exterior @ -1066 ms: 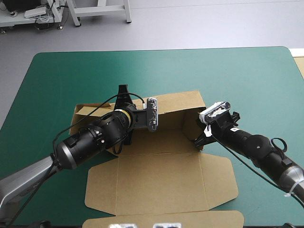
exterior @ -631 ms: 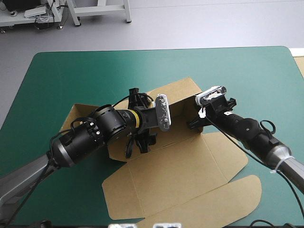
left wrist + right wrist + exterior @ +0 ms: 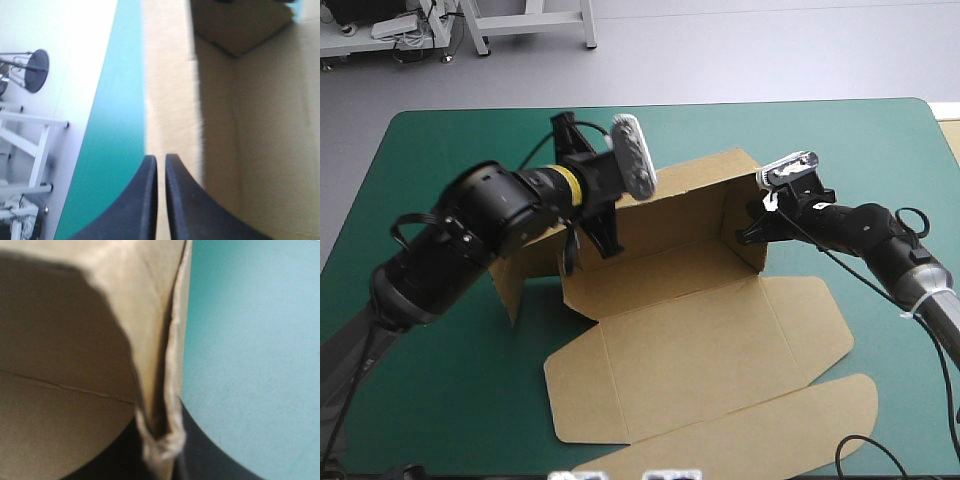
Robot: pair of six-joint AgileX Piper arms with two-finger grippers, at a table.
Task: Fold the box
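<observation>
The brown box (image 3: 700,350) lies in the middle of the table, turned at an angle. Its long back wall (image 3: 670,215) and right end wall (image 3: 742,232) stand raised, and the lid panel lies flat toward the front. My left gripper (image 3: 590,243) is shut on nothing, above the back wall; in the left wrist view its black fingers (image 3: 148,200) are shut, empty, in front of the wall's top edge, with the box's inside (image 3: 265,130) beside them. My right gripper (image 3: 753,228) is shut on the right end wall, and the board's edge (image 3: 161,390) runs between its fingers.
The lid's long front flap (image 3: 770,430) reaches almost to the table's front edge. A loose left end flap (image 3: 515,275) hangs under my left arm. Bare teal-green cover (image 3: 440,160) lies beyond the box, with more to its right.
Both grippers moved toward the far side, only my right one still holding the board. The box swung counter-clockwise, its back wall rose more upright, and my left arm lifted.
</observation>
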